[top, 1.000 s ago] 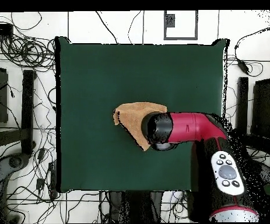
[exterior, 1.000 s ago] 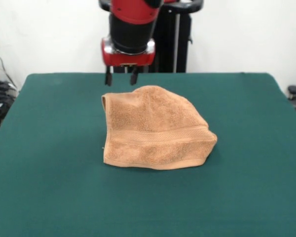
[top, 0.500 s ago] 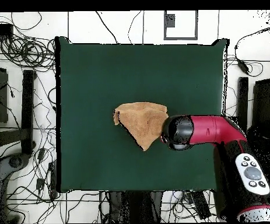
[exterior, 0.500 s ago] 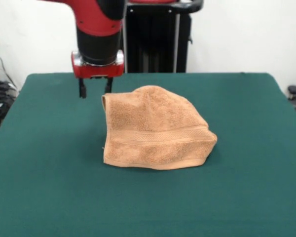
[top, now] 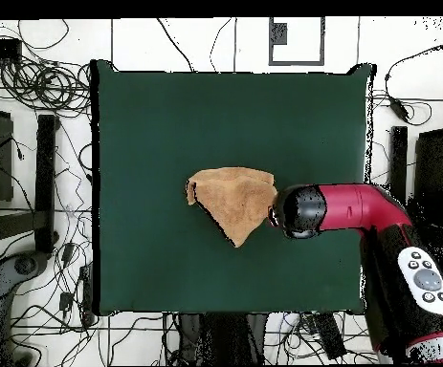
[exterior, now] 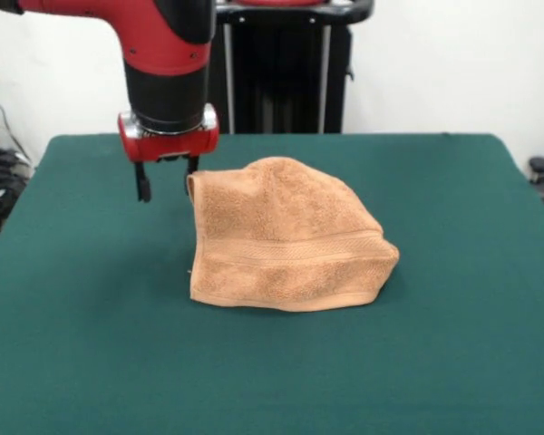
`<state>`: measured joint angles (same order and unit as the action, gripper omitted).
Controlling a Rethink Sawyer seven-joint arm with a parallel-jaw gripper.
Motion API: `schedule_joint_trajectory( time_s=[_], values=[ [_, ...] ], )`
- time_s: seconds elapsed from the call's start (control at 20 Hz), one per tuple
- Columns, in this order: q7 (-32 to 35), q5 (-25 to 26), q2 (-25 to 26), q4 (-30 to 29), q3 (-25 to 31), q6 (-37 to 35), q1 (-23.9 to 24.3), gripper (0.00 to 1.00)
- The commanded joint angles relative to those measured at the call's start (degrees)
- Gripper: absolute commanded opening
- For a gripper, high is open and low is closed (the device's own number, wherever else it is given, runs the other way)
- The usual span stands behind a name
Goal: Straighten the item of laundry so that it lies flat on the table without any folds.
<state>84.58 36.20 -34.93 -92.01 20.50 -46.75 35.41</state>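
The claw (exterior: 166,184) hangs open and empty at upper left of the front frame, its fingers just beside the towel's (exterior: 286,237) raised corner. The towel lies bunched and folded mid-frame on the green bench (exterior: 453,344).

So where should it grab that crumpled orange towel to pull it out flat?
Probably the raised corner of the towel at its upper left in the front view, right beside the hand. That corner stands up off the table, so open fingers could come down from above and close on it. The banded front edge lies flatter, so it would be harder to pinch.
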Motion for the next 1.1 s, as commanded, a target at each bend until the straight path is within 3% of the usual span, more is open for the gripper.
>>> schedule_joint_trajectory(
  time_s=[0.05,0.25,0.6,1.1],
  values=[
    [-18.03,3.14,4.30,1.53,10.56,2.32,-0.27,1.00],
    [-20.50,3.43,4.69,1.50,12.91,1.55,1.14,1.00],
    [-31.60,5.12,7.82,0.43,19.10,0.14,5.59,1.00],
    [-31.97,5.77,9.47,2.46,17.86,-1.02,4.66,1.00]
  ],
)
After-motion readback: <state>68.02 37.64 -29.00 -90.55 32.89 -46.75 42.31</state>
